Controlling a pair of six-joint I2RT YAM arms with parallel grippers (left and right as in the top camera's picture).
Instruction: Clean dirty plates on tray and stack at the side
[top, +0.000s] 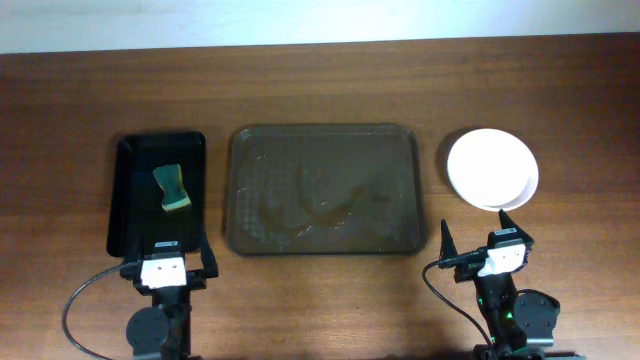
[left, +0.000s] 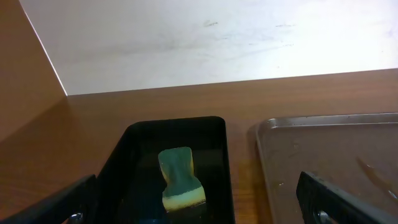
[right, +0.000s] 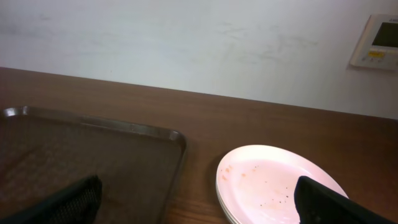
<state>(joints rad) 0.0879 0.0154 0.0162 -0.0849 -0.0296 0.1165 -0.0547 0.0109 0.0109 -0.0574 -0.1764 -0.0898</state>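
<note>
A stack of white plates (top: 491, 168) stands on the table right of the grey tray (top: 324, 190). In the right wrist view the top plate (right: 270, 183) carries small orange and dark specks. A green and yellow sponge (top: 174, 187) lies in the black bin (top: 130, 190) at the left; it also shows in the left wrist view (left: 180, 178). My left gripper (top: 167, 268) is open and empty at the near end of the bin. My right gripper (top: 486, 252) is open and empty just in front of the plates. The tray holds no plates.
The tray (left: 329, 149) is wet with smears. The wall runs behind the table's far edge. A white wall panel (right: 378, 41) shows at the upper right of the right wrist view.
</note>
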